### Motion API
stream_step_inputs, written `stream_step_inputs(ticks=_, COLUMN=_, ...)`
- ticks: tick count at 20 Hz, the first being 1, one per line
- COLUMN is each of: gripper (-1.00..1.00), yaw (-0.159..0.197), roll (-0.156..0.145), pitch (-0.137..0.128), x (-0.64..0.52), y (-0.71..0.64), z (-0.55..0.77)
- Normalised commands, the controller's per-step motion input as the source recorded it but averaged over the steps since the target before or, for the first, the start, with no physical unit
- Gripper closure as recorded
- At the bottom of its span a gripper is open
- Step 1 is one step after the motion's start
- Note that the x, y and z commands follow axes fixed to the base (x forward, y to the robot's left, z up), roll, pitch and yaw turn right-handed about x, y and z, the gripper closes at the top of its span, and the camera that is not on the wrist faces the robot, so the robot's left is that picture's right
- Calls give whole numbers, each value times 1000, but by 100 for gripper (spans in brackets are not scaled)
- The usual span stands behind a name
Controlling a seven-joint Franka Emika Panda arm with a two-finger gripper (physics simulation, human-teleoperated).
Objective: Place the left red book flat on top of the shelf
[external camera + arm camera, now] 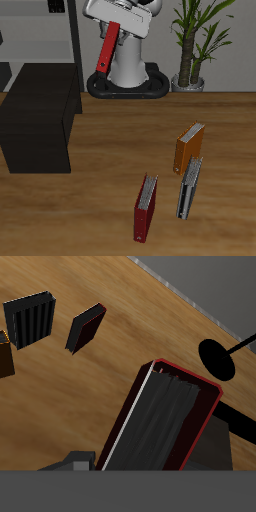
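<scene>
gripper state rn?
Gripper: closed on the left red book, held lifted and tilted near the robot's base, not yet over the shelf.

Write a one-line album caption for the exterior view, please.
End effector holds a slim red hardcover book aloft, tilted, beyond the low black boxy shelf; three other books stand on the wooden tabletop.
</scene>
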Motion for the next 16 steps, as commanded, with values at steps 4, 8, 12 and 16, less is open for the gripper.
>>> stream_step_inputs(ticks=4, gripper=100, yaw=93, roll=-48, pitch=-24, x=-51, y=-324, z=135)
stream_step_inputs(ticks=8, gripper=100, yaw=91, roll=-62, pitch=-34, x=-16, y=-380, z=94)
stream_step_inputs(ticks=12, gripper=100, yaw=36, roll=-89, pitch=15, x=58, y=-525, z=-13)
stream_step_inputs(ticks=16, gripper=100, yaw=18, roll=-102, pitch=-6, x=5, y=-514, z=4)
